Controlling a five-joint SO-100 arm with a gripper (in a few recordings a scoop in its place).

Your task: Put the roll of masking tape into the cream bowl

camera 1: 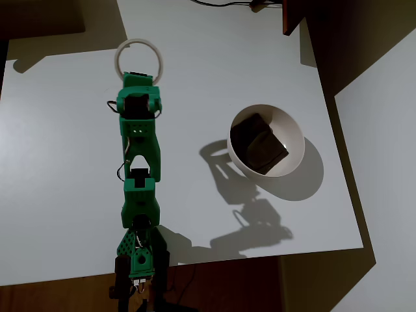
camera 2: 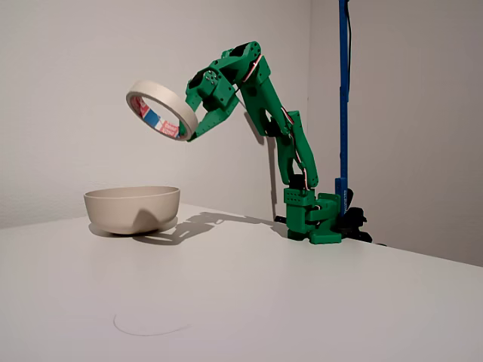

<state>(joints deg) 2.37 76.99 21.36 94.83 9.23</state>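
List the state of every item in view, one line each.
roll of masking tape: held aloft, tilted, clear of the table.
tool: shut on the tape's rim.
cream bowl: upright on the table, tape not in it.
dark brown block: lying inside the bowl.
table: white, carrying the bowl and the arm's base.

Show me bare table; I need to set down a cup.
Free: the wide white table left of the arm in the overhead view, and the strip between arm and bowl. Crowded: the bowl, holding a dark block. The tape hangs in the jaws, off the table.
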